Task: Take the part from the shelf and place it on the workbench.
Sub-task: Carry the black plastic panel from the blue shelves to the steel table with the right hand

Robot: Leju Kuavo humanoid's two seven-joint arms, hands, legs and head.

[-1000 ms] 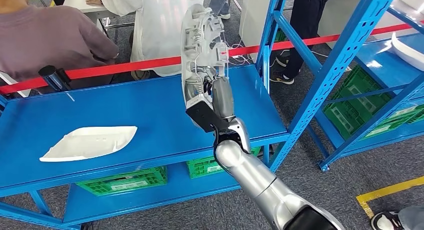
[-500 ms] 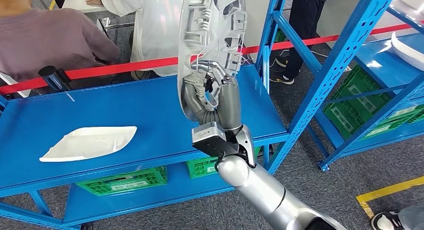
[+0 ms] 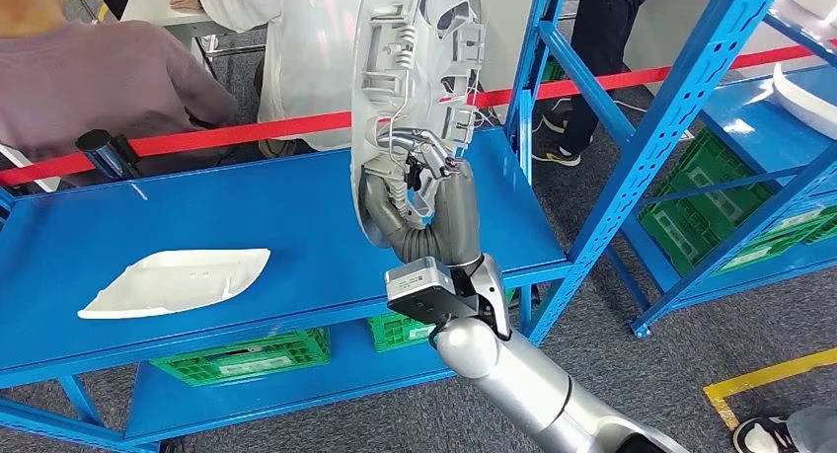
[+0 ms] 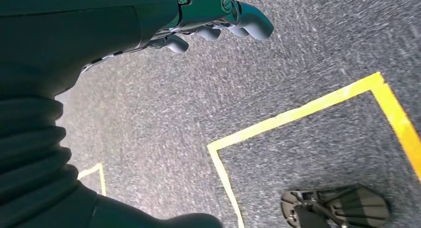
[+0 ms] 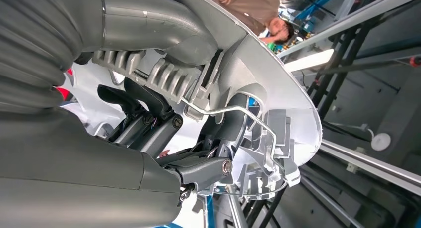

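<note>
Three white parts in the head view: one part [image 3: 415, 78] held upright in the right hand [image 3: 419, 182], above the bench [image 3: 296, 216] toward its right end, ribbed inner side facing the camera; a second part [image 3: 178, 280] lying flat on the bench's left near side; a third part [image 3: 804, 98] on the shelf [image 3: 760, 127] at far right, cut off by the frame edge; several green crates, crate [image 3: 247, 354] and crate [image 3: 400, 327] under the bench, crates [image 3: 730, 216] under the shelf; red tape [image 3: 247, 129] runs behind the bench; several people beyond it, exact count unclear since they are cropped.

Right hand's fingers [image 5: 149, 121] hook into the held part's ribs and wire clip, clamped on it; left hand [image 4: 218, 19] hangs over grey floor [image 4: 298, 49] with yellow line [image 4: 298, 114], fingers loosely curled, apart, holding nothing.

Versus a second ago: the right arm has risen and come nearer the camera, the held part now higher and its top cut off by the frame; the part on the bench unmoved.

Hidden: top of the held part; most of the shelf part; held part's outer face.
</note>
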